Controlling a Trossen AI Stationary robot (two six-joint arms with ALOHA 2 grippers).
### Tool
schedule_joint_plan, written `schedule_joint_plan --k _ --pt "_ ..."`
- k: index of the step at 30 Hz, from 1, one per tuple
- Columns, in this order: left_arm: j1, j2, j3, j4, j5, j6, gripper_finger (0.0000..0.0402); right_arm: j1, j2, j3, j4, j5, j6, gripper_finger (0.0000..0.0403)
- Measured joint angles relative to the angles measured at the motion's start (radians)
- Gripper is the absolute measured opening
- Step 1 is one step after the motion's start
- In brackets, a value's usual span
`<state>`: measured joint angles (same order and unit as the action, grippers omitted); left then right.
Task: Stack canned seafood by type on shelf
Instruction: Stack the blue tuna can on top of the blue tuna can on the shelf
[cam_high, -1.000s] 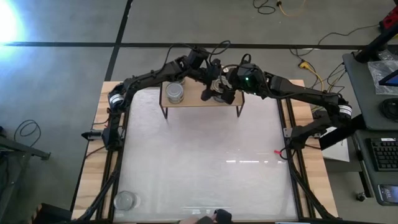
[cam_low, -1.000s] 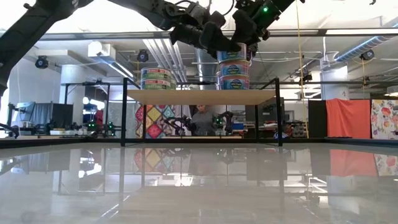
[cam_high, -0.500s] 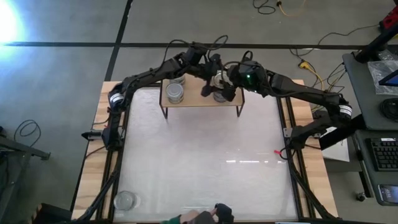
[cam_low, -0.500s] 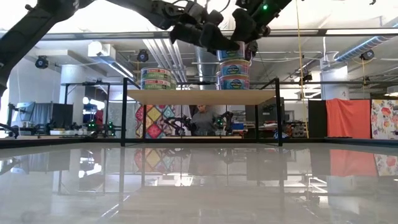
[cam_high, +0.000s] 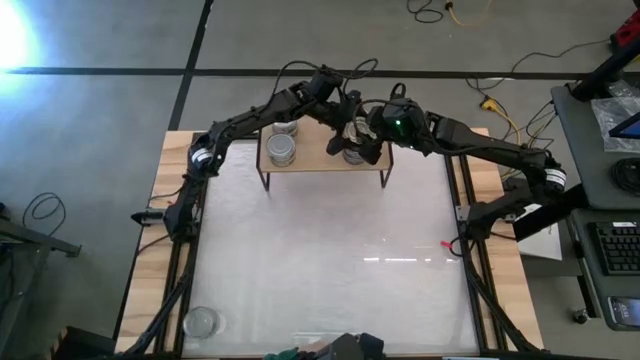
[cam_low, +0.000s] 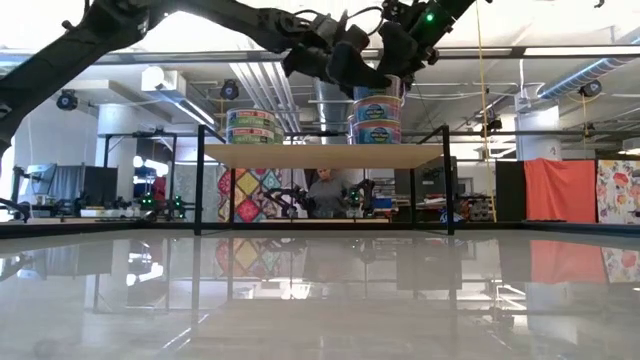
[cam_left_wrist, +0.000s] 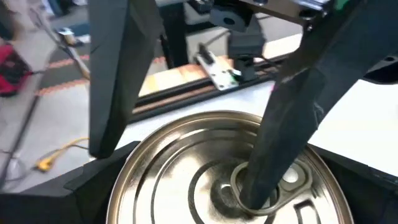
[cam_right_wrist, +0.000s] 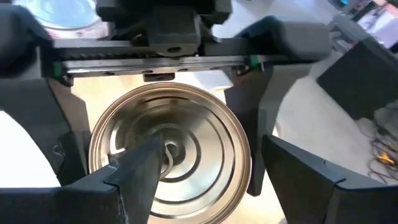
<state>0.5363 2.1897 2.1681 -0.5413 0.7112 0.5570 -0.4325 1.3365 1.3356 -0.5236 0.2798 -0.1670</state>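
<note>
right wrist view: gold-topped can (cam_right_wrist: 171, 149) beneath fingers (cam_right_wrist: 134, 180)

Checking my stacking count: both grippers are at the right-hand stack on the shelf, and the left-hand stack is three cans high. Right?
Not quite. The low view shows the left-hand stack only two cans high. The rest holds: the left gripper and right gripper are both at the right-hand stack on the shelf.
</note>
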Motion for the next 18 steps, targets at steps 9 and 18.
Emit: schedule_joint_plan --k 9,18 --pt "-0.007 0.003 0.035 -0.092 0.026 0.050 0.0396 0.002 -0.001 0.000 -0.002 -0.026 0.000 0.0253" --pt "-0.012 0.003 0.023 -0.063 0.033 -0.002 0.0396 0.000 -0.003 0.005 -0.050 -0.046 0.003 0.0260"
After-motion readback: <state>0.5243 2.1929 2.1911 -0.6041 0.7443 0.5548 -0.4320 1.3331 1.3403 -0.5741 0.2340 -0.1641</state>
